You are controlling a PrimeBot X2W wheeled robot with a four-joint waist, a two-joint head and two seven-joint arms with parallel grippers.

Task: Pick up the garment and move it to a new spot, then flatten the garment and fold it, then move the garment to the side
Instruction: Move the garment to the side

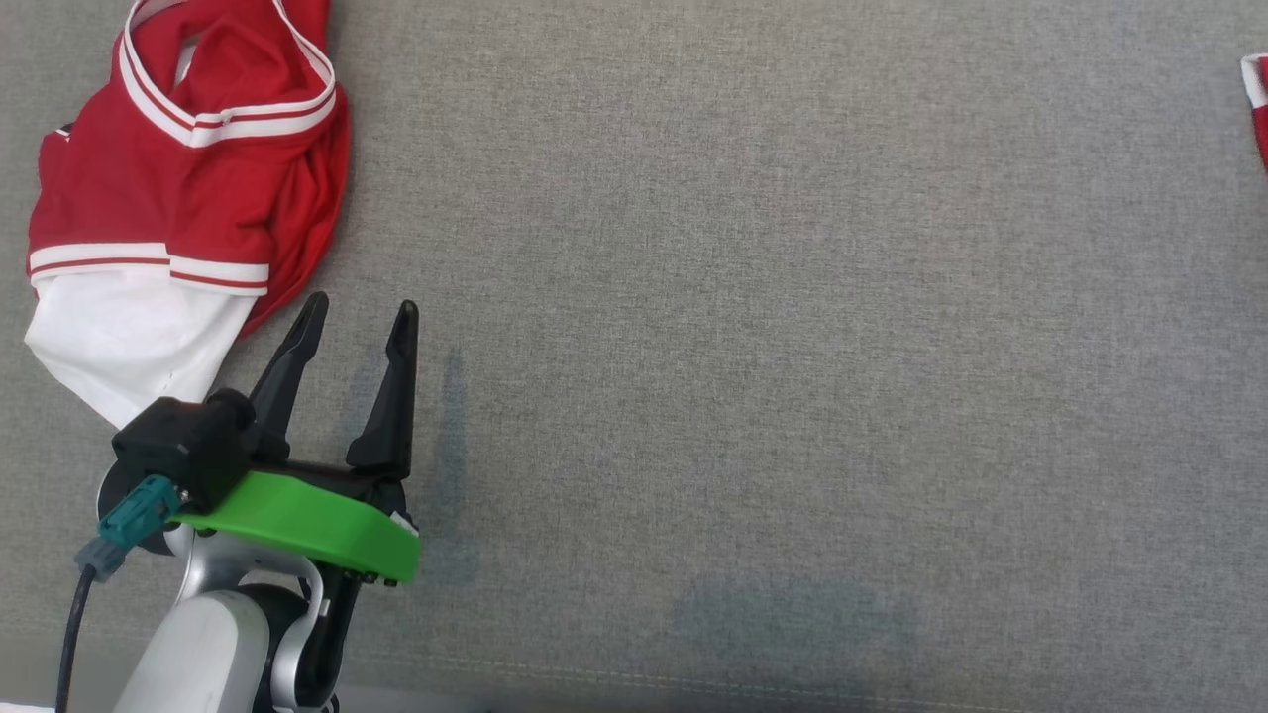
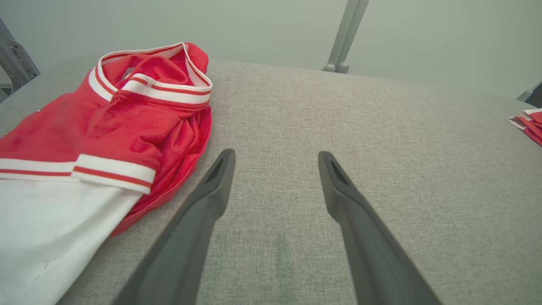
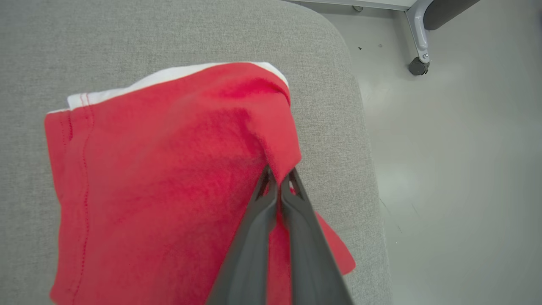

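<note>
Head view: high, facing steeply down on the grey surface.
Left wrist view: low and close over it, facing its far edge; shares the crumpled garment at left with the head view.
Right wrist view: close, facing down over the right corner; its red cloth is probably the piece at the head view's right edge.

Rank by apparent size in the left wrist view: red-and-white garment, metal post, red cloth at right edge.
1. red-and-white garment
2. metal post and red cloth: both small, cropped by the frame, too alike to rank.
</note>
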